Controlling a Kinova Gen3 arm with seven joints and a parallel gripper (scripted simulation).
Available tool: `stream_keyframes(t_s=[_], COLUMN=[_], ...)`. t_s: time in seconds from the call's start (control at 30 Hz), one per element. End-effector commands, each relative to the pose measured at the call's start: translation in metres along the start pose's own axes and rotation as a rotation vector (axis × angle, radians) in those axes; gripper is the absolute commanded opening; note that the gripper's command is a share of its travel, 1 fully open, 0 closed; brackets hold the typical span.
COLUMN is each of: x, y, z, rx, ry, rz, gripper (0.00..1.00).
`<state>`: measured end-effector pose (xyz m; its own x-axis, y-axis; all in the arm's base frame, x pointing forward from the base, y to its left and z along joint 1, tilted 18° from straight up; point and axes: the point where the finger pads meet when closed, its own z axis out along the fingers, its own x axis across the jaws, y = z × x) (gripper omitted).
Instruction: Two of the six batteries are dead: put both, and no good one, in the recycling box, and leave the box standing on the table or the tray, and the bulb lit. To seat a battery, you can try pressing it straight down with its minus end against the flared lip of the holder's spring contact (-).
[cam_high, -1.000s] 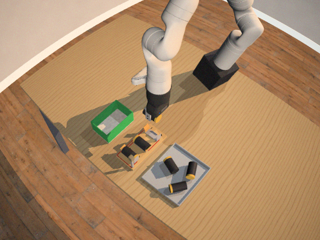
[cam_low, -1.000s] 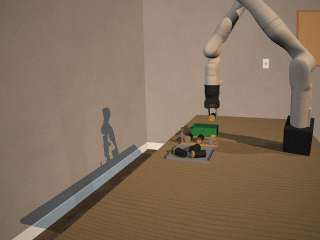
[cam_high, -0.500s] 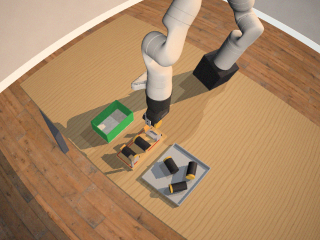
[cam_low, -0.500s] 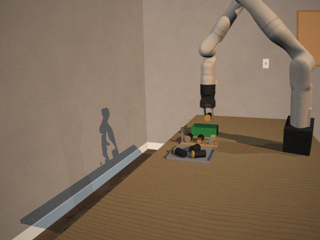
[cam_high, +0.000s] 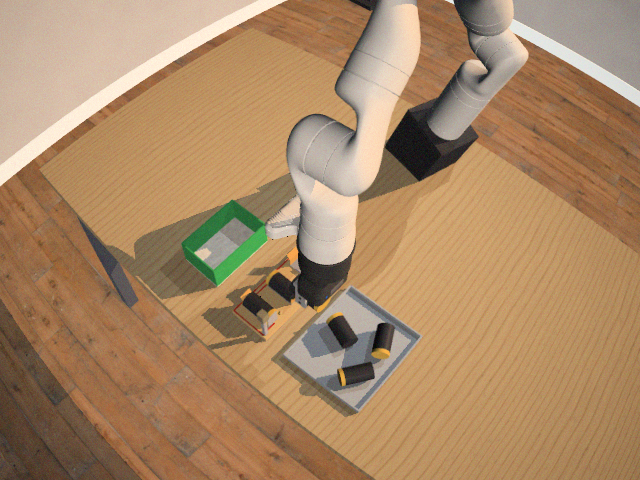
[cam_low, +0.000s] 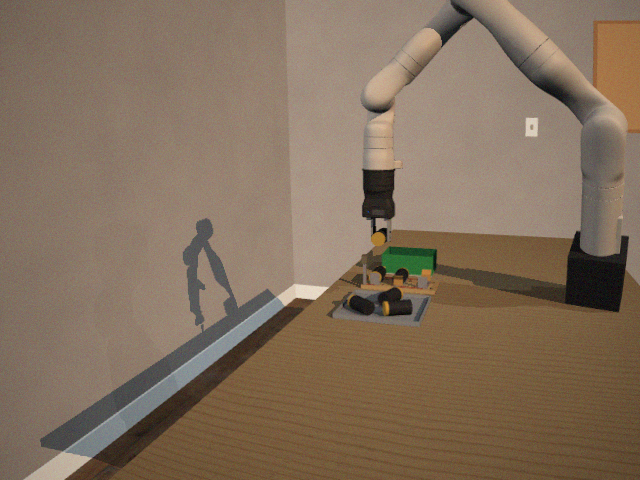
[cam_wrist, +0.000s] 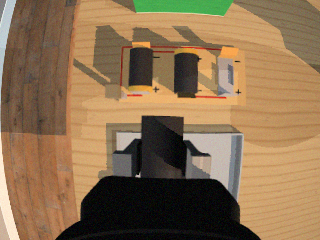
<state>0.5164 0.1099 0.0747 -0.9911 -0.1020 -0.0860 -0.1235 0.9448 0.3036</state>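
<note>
Evidently a battery (cam_low: 378, 238) (cam_wrist: 162, 142) is gripped between the fingers of the gripper (cam_high: 310, 299) (cam_low: 381, 233) (cam_wrist: 161, 151), lengthwise and raised above the tray side of the holder (cam_high: 268, 295) (cam_low: 382, 287) (cam_wrist: 165, 75). Its sides are pinched, so both ends are left free for contacts; the gold end is turned away from the holder, which would suit the plus mark on the near side of the vacant bay (cam_high: 292, 255) (cam_low: 422, 282) (cam_wrist: 226, 77).

In the holder, the outer battery (cam_high: 256, 303) (cam_low: 379, 272) (cam_wrist: 141, 69) and middle battery (cam_high: 280, 285) (cam_low: 401, 273) (cam_wrist: 186, 73) are laid opposite ways, presumably so that the cells run in series. Beside the holder, three loose batteries (cam_high: 342, 330) (cam_low: 398, 308) are kept in the tray (cam_high: 385, 312) (cam_low: 382, 321) (cam_wrist: 238, 170), probably as candidates for swapping.

Beyond the holder's other side, the green recycling box (cam_high: 242, 263) (cam_low: 409, 260) (cam_wrist: 182, 6) stands upright with no battery seen inside, so disposal seems still to be done. Whether the bulb is lit cannot be told. If this cell is being exchanged, a distinct resting place should be chosen, lest tested and untested cells be confused.
</note>
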Motion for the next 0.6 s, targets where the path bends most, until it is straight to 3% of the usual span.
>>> stream_keyframes(t_s=[0.0,0.23,0.57], x=[-0.008,-0.026,-0.029], y=[0.015,0.035,0.038], z=[0.005,0.005,0.005], rx=[-0.001,-0.001,-0.001], ry=[0.006,0.006,0.006], rz=[-0.018,-0.018,-0.018], gripper=[0.57,0.57,0.57])
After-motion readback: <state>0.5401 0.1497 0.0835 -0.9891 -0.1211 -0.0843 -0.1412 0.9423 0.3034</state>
